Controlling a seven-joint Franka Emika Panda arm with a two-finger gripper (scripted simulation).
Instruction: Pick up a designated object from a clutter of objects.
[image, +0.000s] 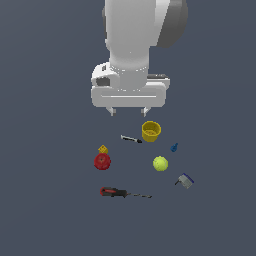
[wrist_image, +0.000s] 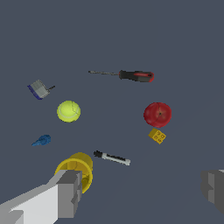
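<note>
screwdriver (image: 123, 193): showing red-and-black handle, dark shaft
cup (image: 151, 131): showing yellow
ball (image: 160, 163): showing yellow-green
fruit (image: 102, 161): showing red
pen-like tool (image: 131, 139): showing black-and-white
tabletop (image: 45, 200): showing dark grey-blue

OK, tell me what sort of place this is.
Apparently a simulated test scene, not a real room: a plain, featureless dark grey floor, flatly rendered small items like the red-and-black-handled screwdriver and yellow cup, and a white gripper above.

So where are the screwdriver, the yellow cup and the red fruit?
screwdriver (image: 114, 192): exterior view, on its red-and-black handle.
yellow cup (image: 151, 131): exterior view, on its outer wall.
red fruit (wrist_image: 157, 114): wrist view, on its middle.
</note>
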